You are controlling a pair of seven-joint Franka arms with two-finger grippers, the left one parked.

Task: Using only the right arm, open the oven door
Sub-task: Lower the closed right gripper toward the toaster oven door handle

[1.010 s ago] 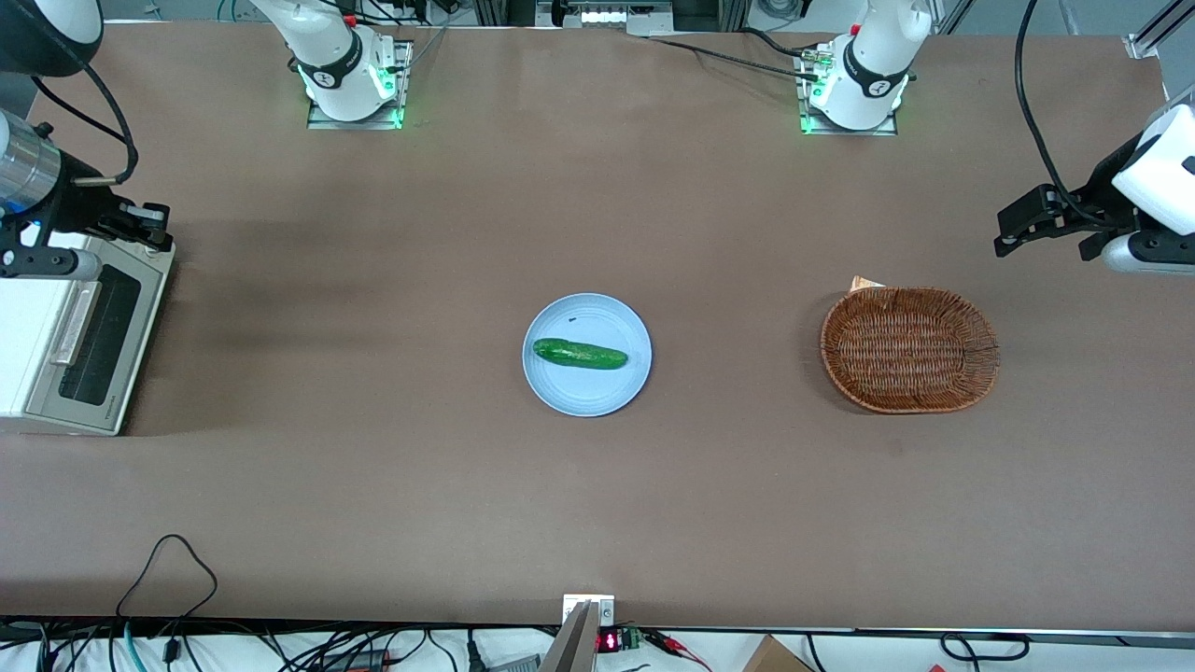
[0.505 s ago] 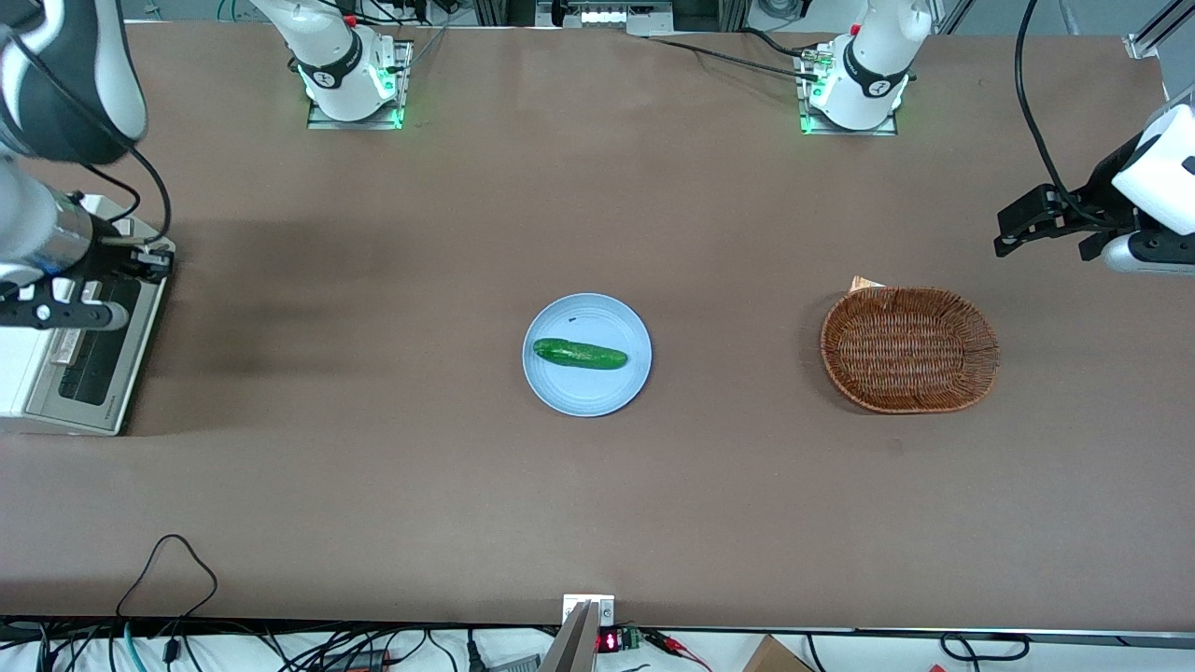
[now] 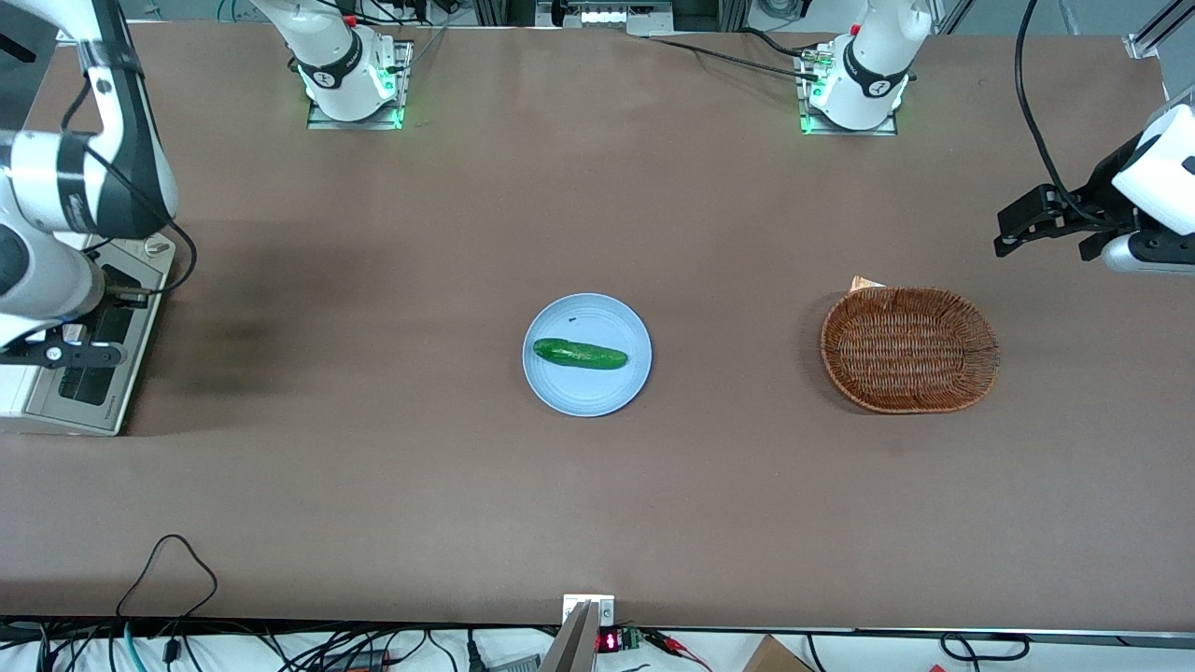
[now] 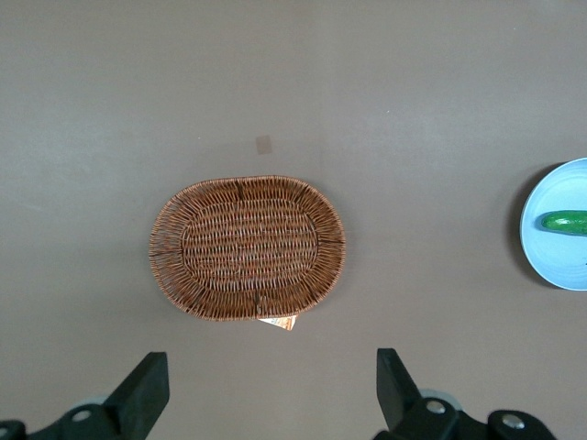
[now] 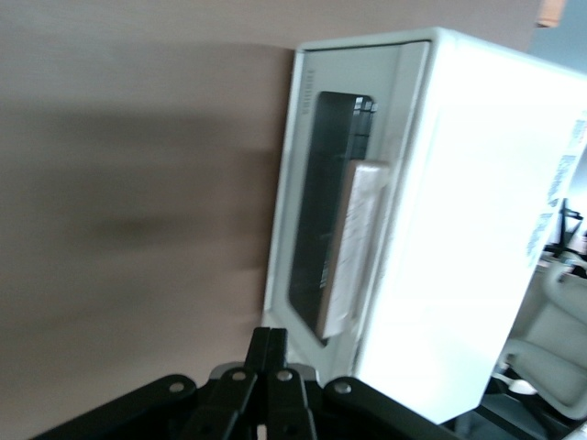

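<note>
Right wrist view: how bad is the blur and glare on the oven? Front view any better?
Right wrist view: soft throughout, the oven door and its handle smeared, the oven's white side blown out; the tool, fingers together, hangs close to the door. Front view: sharp and evenly lit, only a soft dark shadow on the table beside the oven.

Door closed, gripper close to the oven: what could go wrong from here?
1. The gripper is shut and sits in front of the oven door, not around the handle. It may hook the bar poorly and slip off.
2. The toaster oven appears to stand loose on the table at the working arm's end. A pull on the handle might drag or tip it rather than swing the door.
</note>
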